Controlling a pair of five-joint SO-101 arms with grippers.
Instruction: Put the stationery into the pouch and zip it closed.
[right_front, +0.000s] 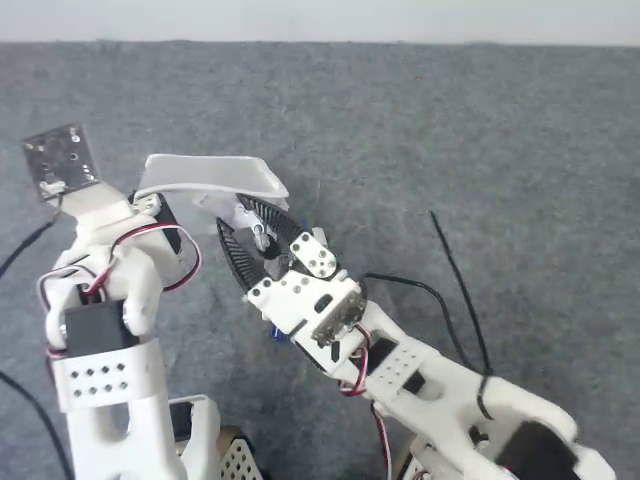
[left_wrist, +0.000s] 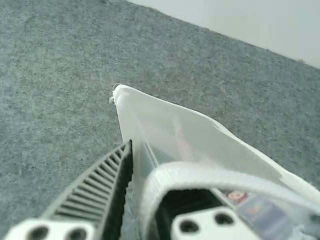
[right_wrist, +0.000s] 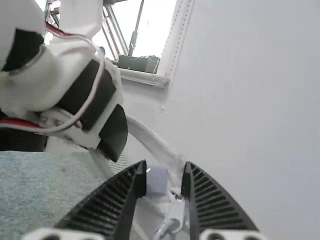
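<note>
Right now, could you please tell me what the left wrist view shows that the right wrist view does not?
Left wrist view, not the right: a colourful item seen through the wall of the pouch. Right wrist view, not the left: the zip pull lying in the gap of the open right gripper, with the left arm beyond it. Both: the white pouch and the grey mat.

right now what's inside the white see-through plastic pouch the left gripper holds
Through the cloudy white plastic pouch, a colourful printed item shows near the left gripper. What it is, and anything else inside, is hidden by the wall and gripper.
</note>
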